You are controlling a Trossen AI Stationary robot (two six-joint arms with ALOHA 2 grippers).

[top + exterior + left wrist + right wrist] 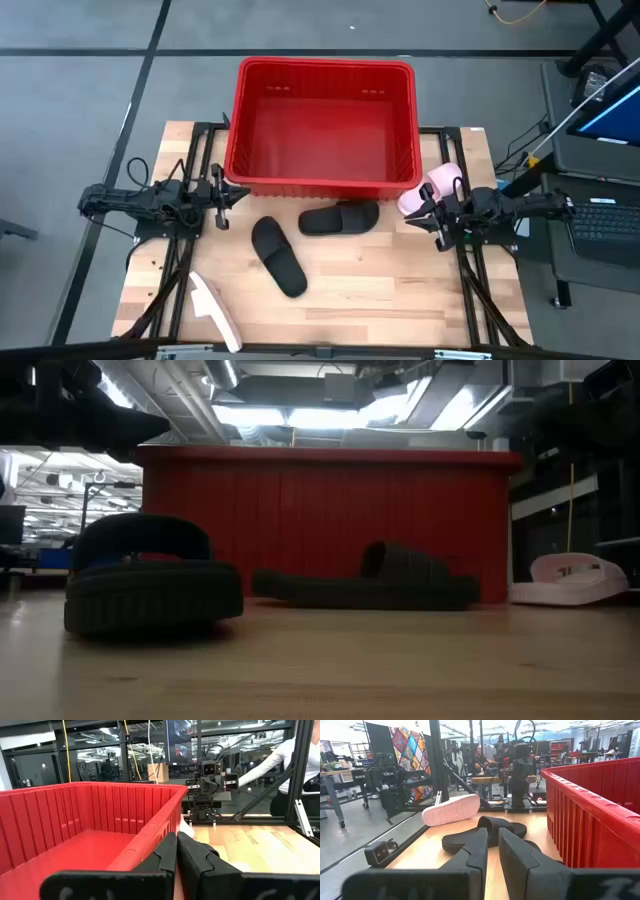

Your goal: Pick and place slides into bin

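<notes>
The red bin [325,125] stands at the table's far middle. One black slide [340,217] lies flat just in front of it, and a second black slide [278,256] lies nearer. One pink slide [438,186] lies on its sole at the bin's right corner, beside my right gripper [418,210]. The other pink slide [215,310] stands on its long edge at the near left, its sole showing in the right wrist view [451,810]. My left gripper [235,193] hovers at the bin's near left corner. The left gripper is shut, the right slightly open, and both are empty.
Bare wood lies between the black slides and the table's near edge [380,300]. Arm frames flank both sides of the table. A person's sleeve [280,760] reaches in beyond the table's right side. A desk with a laptop [605,215] stands off the table to the right.
</notes>
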